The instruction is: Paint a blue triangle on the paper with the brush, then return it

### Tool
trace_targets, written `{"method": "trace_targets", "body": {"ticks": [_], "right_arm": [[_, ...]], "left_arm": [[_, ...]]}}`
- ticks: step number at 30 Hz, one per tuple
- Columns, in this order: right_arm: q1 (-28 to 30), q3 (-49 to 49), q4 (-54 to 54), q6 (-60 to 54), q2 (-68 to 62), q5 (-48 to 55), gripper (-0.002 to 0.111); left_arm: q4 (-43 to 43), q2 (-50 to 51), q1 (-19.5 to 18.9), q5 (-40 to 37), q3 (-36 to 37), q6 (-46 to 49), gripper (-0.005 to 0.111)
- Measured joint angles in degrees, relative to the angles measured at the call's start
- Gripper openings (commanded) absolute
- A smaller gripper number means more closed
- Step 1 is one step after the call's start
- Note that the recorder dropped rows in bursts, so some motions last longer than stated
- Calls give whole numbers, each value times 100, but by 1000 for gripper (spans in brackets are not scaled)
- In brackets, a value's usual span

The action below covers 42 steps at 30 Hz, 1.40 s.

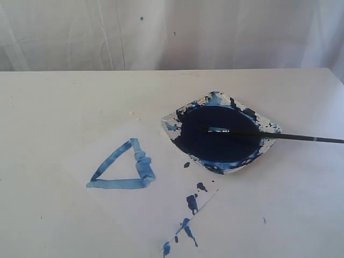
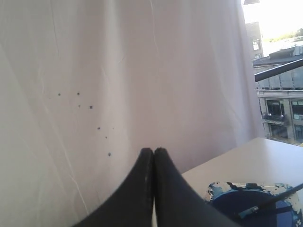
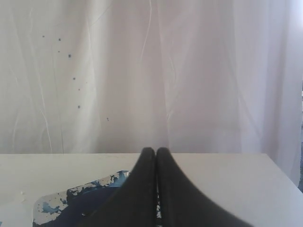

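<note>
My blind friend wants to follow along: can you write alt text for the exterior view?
A blue triangle is painted on paper lying on a white table, dark blue splatters nearby. To its right, a thin black brush rests across a dish of dark blue paint, its handle jutting past the rim.

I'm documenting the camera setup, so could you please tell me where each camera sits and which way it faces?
Exterior: above the table, looking down at the paper, blue triangle, dish and brush; no robot parts show.
Left wrist: behind the shut left end effector, facing the curtain.
Right wrist: behind the shut right end effector, facing the curtain across the table.
Shared: all three see the dish.
</note>
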State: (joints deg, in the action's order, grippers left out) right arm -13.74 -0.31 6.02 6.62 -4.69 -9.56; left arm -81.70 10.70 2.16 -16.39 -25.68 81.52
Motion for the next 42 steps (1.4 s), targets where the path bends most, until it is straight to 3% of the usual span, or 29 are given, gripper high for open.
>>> {"method": "trace_targets", "body": {"ticks": [6, 9, 11, 16, 18, 20, 29, 42], "right_arm": [[0, 0, 0, 0, 0, 0, 0], [0, 0, 0, -12, 0, 0, 0], [0, 0, 0, -12, 0, 0, 0], [0, 0, 0, -12, 0, 0, 0], [0, 0, 0, -12, 0, 0, 0], [0, 0, 0, -12, 0, 0, 0], [0, 0, 0, -12, 0, 0, 0], [0, 0, 0, -12, 0, 0, 0]], "left_arm": [[306, -87, 0, 26, 98, 108, 0], [1259, -87, 0, 161, 285, -423, 0], [2558, -87, 0, 345, 481, -1737, 0], [7068, -77, 0, 785, 1090, -6348, 0], [8228, -77, 0, 860, 1336, -7848, 0], [8716, -77, 0, 939, 1591, -8591, 0], [9071, -534, 0, 1120, 2523, -9201, 0], [8998, -1047, 0, 175, 2544, -8847, 0]]}}
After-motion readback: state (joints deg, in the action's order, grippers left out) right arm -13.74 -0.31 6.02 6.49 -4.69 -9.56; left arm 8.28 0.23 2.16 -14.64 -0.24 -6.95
